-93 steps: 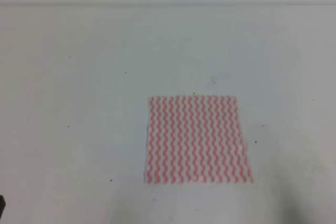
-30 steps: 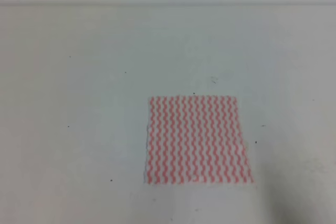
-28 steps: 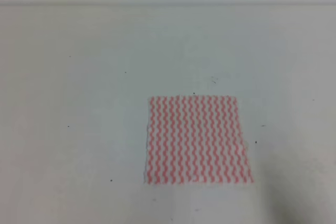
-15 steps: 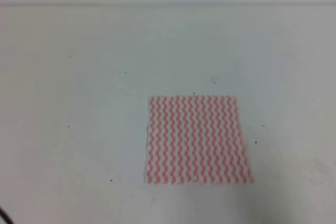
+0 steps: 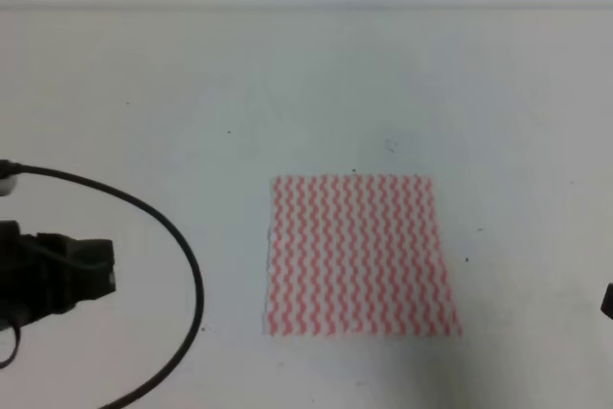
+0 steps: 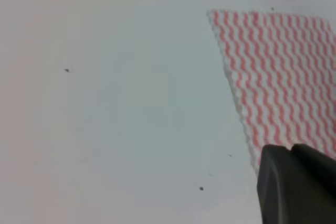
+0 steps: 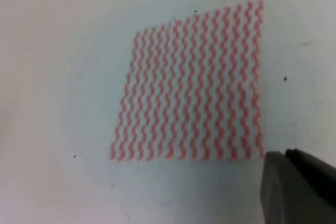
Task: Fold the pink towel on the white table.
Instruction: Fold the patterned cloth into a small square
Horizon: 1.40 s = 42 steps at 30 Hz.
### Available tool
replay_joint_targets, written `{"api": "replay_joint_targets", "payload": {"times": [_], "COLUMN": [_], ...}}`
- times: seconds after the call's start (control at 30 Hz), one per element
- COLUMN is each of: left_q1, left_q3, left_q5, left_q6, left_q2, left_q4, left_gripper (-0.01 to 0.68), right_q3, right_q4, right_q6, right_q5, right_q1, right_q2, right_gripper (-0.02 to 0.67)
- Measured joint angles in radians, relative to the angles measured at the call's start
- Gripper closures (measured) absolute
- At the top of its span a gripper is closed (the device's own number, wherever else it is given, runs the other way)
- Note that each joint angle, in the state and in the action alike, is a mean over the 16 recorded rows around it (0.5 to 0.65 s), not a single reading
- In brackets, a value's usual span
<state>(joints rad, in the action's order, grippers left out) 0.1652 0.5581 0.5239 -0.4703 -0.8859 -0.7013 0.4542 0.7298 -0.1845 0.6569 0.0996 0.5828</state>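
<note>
At the near left edge of the white bench (image 5: 316, 74), our left claw (image 5: 91, 268) enters trailing a looped black cable (image 5: 182, 265); whether its jaws stand apart or together we cannot tell. At the near right edge only a dark sliver marks our right claw (image 5: 607, 301), its state equally unreadable.

Between them, right of centre, the pink towel (image 5: 356, 256) lies flat and unfolded, every edge squared on the bench, untouched by either arm. In each wrist view a dark claw body sits just off a near corner of the cloth.

Farther back, bare bench runs to the far edge.

We judge the risk lies in the pinch: thin cloth lying flush could slip a closing claw, or drag and bunch, skewing the fold.
</note>
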Motion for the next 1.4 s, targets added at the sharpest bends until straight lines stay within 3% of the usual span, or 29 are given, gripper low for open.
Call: {"api": "replay_joint_targets", "payload": {"times": [0.3, 0.47, 0.7, 0.93, 1.17, 1.4], "left_q1": [0.000, 0.004, 0.055, 0.161, 0.241, 0.261], "left_q3": [0.021, 0.021, 0.022, 0.022, 0.022, 0.022], "left_q5": [0.037, 0.044, 0.017, -0.052, -0.100, -0.092], "left_q6": [-0.378, -0.505, -0.537, -0.539, -0.543, -0.554], "left_q2": [-0.159, -0.193, -0.206, -0.214, -0.249, -0.297], "left_q4": [-0.337, -0.468, -0.502, -0.501, -0.499, -0.499], "left_gripper": [0.678, 0.677, 0.678, 0.677, 0.677, 0.677], "right_q3": [0.056, 0.107, 0.184, 0.242, 0.273, 0.280], "right_q4": [0.032, 0.087, 0.117, -0.010, -0.156, -0.212], "right_q6": [-0.034, -0.079, -0.094, 0.017, 0.132, 0.237], "right_q5": [0.055, 0.042, -0.037, -0.108, -0.107, -0.116], "right_q1": [0.008, 0.068, 0.234, 0.380, 0.408, 0.408], "right_q2": [0.148, 0.259, 0.440, 0.593, 0.683, 0.740], "right_gripper": [0.671, 0.671, 0.670, 0.669, 0.635, 0.523]}}
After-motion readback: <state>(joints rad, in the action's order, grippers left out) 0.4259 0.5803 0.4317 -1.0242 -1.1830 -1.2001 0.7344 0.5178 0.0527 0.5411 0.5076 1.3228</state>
